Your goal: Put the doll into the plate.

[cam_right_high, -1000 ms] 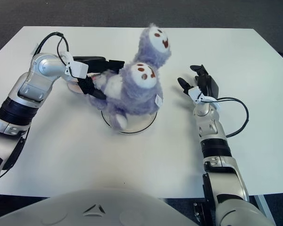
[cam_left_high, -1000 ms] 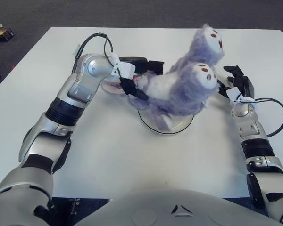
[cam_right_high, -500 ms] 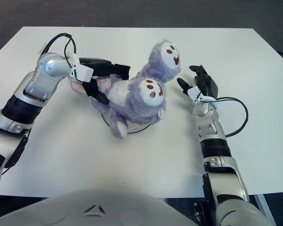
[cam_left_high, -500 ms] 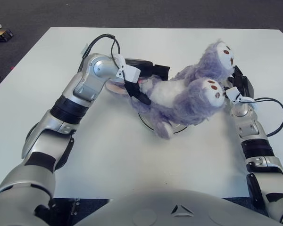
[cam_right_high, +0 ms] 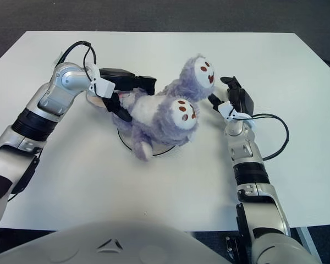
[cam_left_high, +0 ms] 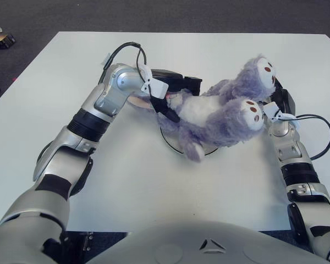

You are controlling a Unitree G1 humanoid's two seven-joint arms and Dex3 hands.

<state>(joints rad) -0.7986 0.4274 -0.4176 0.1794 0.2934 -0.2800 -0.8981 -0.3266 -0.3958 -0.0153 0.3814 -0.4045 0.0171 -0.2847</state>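
Note:
A fuzzy purple doll [cam_left_high: 217, 116] with a white belly lies tilted over a round plate [cam_right_high: 124, 144] at the table's middle. Its body covers most of the plate, and two brown-marked paws point to the right. My left hand [cam_left_high: 172, 94] is shut on the doll's left end, one dark finger above it and one below. A pink part of the doll shows under that hand. My right hand [cam_right_high: 232, 99] stands open at the doll's right, fingers spread close to the upper paw [cam_right_high: 203, 70]; whether they touch is unclear.
The white table [cam_left_high: 154, 181] runs wide on all sides of the plate, with dark floor beyond its edges. A black cable [cam_left_high: 322, 129] loops off my right wrist. A small dark object [cam_left_high: 1, 38] lies on the floor at far left.
The doll has tipped down and to the right. My left hand has followed it rightward. The right hand has stayed where it was.

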